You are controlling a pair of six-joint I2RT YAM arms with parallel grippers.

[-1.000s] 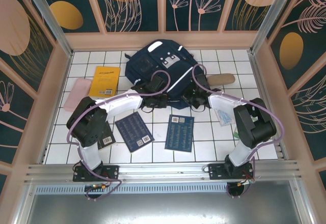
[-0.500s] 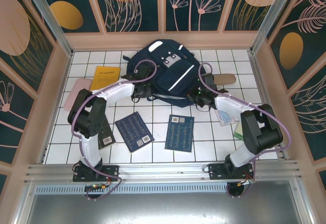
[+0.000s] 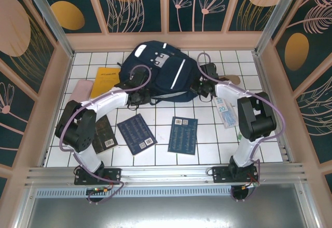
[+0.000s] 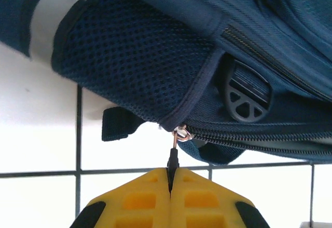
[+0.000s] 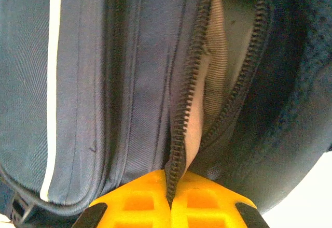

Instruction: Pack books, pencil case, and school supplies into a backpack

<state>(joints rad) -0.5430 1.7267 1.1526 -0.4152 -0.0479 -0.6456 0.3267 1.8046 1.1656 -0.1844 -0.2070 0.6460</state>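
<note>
The navy backpack (image 3: 162, 71) lies at the back middle of the tiled table. My left gripper (image 3: 136, 97) is at its near-left edge; in the left wrist view it (image 4: 170, 172) is shut on the dark zipper pull (image 4: 173, 157), which hangs from an open zipper (image 4: 244, 134). My right gripper (image 3: 200, 88) is at the bag's right side. In the right wrist view it (image 5: 169, 179) is shut on one toothed edge of the zipper (image 5: 179, 134), which gapes open above. The yellow book (image 3: 107, 81), two navy books (image 3: 136, 133) (image 3: 182, 134) and a blackish book (image 3: 105, 134) lie on the table. Pink case (image 3: 80, 90) is at the left; tan pouch (image 3: 232, 79) peeks out behind the right arm.
A clear packet with blue print (image 3: 224, 111) lies by the right forearm. Pinkish wall panels (image 3: 166, 40) fence the table at the back and sides. The metal rail (image 3: 166, 175) with the arm bases runs along the near edge.
The left gripper has moved left and the right one toward the back wall, both still shut on the bag. The backpack has slid back and turned with them. The books have not moved.
</note>
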